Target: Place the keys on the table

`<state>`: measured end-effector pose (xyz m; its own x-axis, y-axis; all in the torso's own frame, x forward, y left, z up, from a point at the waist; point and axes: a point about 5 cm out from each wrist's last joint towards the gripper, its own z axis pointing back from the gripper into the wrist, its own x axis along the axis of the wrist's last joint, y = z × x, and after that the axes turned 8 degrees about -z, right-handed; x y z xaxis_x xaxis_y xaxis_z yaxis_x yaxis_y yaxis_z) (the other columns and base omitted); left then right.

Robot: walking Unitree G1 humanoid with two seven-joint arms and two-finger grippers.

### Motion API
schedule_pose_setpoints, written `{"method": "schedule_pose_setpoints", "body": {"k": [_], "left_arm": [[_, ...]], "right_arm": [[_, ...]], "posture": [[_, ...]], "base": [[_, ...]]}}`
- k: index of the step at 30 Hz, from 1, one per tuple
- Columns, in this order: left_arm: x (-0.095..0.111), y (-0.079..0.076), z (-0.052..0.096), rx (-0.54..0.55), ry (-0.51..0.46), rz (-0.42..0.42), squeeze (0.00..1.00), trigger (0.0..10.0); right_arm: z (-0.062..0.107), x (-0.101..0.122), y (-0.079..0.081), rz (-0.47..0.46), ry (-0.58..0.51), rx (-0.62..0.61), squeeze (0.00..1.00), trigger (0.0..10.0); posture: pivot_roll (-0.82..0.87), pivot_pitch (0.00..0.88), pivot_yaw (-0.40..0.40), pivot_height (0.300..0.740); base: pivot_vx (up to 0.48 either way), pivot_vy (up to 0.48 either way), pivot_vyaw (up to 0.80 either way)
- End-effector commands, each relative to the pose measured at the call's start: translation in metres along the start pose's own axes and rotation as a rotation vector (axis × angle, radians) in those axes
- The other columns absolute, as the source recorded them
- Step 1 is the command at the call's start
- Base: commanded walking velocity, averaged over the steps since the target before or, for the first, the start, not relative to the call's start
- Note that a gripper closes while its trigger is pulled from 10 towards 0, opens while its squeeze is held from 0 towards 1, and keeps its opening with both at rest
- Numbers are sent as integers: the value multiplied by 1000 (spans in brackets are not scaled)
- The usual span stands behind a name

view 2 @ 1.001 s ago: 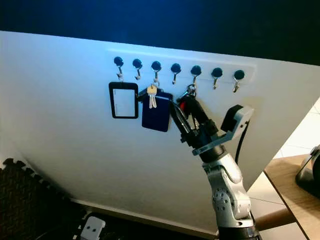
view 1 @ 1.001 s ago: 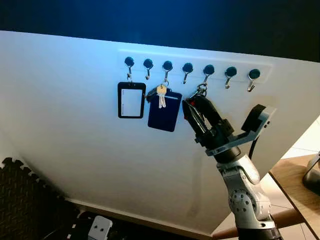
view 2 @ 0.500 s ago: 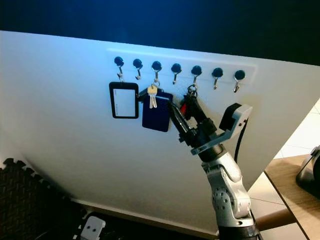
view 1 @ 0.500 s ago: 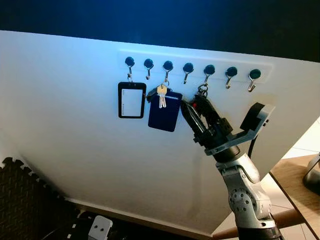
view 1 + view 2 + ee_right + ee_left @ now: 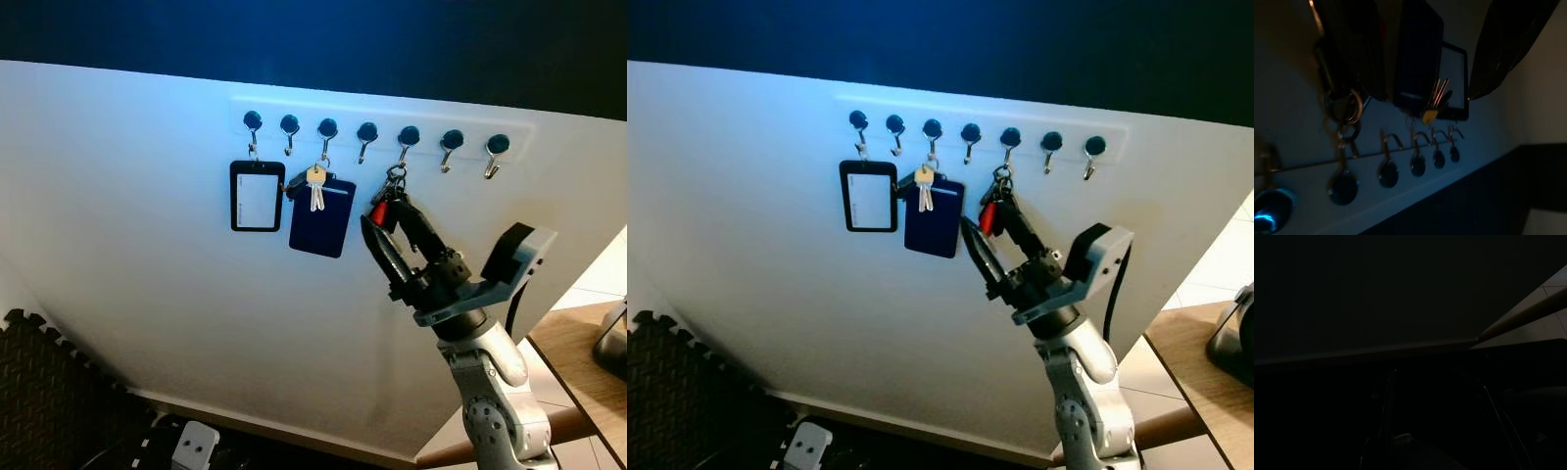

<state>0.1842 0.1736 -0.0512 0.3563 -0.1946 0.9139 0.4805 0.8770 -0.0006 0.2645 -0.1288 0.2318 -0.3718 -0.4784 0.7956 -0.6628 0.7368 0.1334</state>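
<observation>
A bunch of keys with a red tag (image 5: 380,208) hangs by its ring (image 5: 1001,177) from the fifth hook (image 5: 409,136) of a hook rail on the white wall panel. My right gripper (image 5: 384,219) is raised just below the bunch and is open. One finger (image 5: 377,250) stands left of the keys and the other finger (image 5: 419,233) lies right of them, its tip close to the red tag. In the right wrist view the key ring (image 5: 1344,110) hangs on its hook beside one dark finger (image 5: 1506,41). The left arm hangs idle in a very dark wrist view.
A black badge holder (image 5: 257,196) hangs on the first hook, and a blue card holder (image 5: 321,217) with a gold key (image 5: 315,177) on the third. A wooden table (image 5: 578,343) stands at the right with a dark object (image 5: 614,345) on it. Black foam mat (image 5: 49,392) covers the floor at the left.
My right gripper has drawn back down and to the right from the keys, and its fingers stand wider apart. The keys still hang on their hook.
</observation>
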Motion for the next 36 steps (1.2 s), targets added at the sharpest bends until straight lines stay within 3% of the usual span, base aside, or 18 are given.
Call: {"method": "schedule_pose_setpoints", "body": {"k": [1,15,23,36], "left_arm": [[-3,0,4,-2,8,-1,0,10000],[-5,0,4,8,25,9,0,10000],[-6,0,4,10,28,12,0,10000],[-6,1,4,10,35,9,0,10000]], "right_arm": [[-3,3,0,57,-15,-7,0,10000],[-18,9,-7,149,-80,-94,0,10000],[-13,6,-12,124,-85,-166,0,10000],[-12,1,-11,81,-85,-178,0,10000]], "posture": [[73,128,-24,740],[78,127,-31,740],[76,128,-32,740],[81,130,-28,740]], "base": [[0,0,0],[0,0,0],[0,0,0],[0,0,0]]}}
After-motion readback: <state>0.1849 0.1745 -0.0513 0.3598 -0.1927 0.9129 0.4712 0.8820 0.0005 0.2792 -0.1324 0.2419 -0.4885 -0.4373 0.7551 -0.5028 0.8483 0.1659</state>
